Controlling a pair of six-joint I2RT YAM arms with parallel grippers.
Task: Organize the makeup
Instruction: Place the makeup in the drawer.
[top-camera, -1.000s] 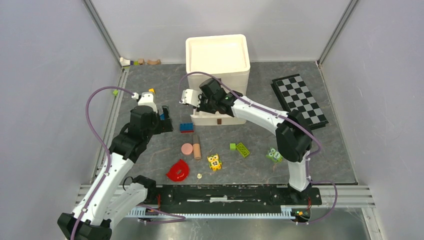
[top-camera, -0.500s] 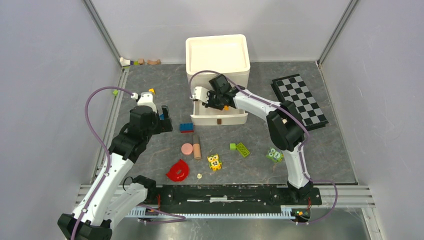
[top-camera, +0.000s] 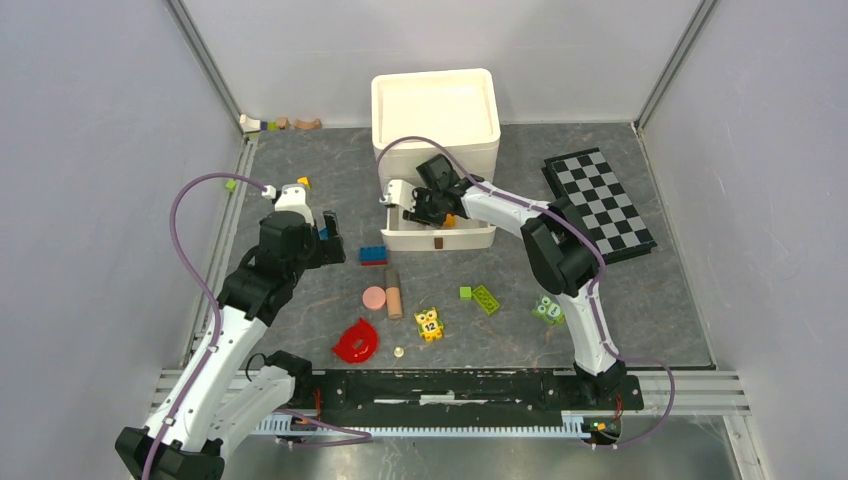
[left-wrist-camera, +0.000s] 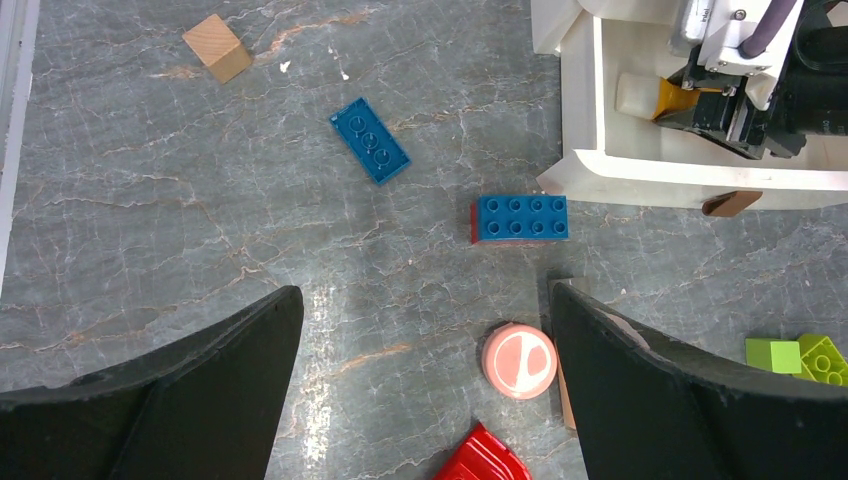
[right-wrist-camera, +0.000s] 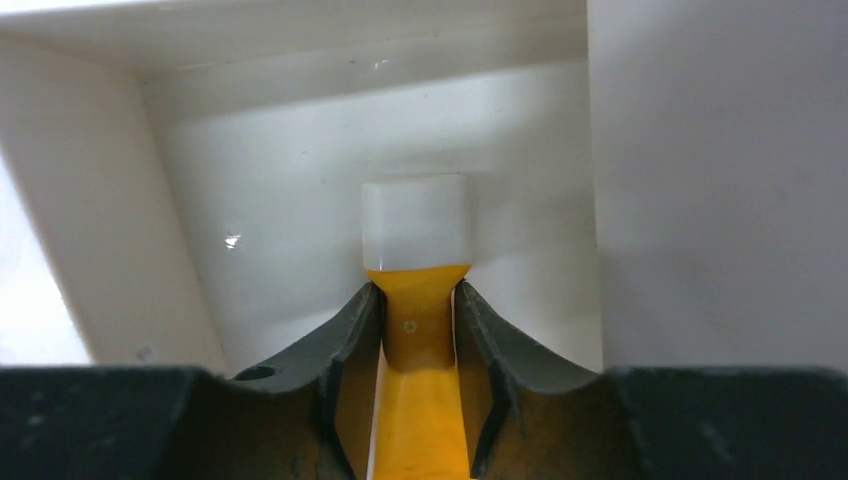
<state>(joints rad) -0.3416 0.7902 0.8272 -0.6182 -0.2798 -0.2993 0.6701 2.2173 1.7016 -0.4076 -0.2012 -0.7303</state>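
My right gripper (top-camera: 425, 205) reaches into the open white drawer (top-camera: 440, 238) at the foot of the white box (top-camera: 435, 110). Its fingers press both sides of the orange tube (right-wrist-camera: 420, 330), whose white cap (right-wrist-camera: 415, 225) points at the drawer's left wall. The tube's orange end (left-wrist-camera: 672, 98) also shows in the left wrist view. The round pink disc (top-camera: 374, 297) and the beige stick (top-camera: 394, 295) lie side by side on the table. My left gripper (left-wrist-camera: 425, 300) hovers open above the table, with the pink disc (left-wrist-camera: 519, 361) just inside its right finger.
Blue bricks (left-wrist-camera: 370, 141) (left-wrist-camera: 520, 218) and a wooden cube (left-wrist-camera: 217, 47) lie left of the drawer. A red half-ring (top-camera: 357, 341), owl blocks (top-camera: 429, 323) (top-camera: 547, 309) and green bricks (top-camera: 486, 298) sit nearer the arms. A checkerboard (top-camera: 598, 203) lies at the right.
My right gripper has swung right and down from the drawer's left corner into the drawer with the orange tube. The left arm has not moved.
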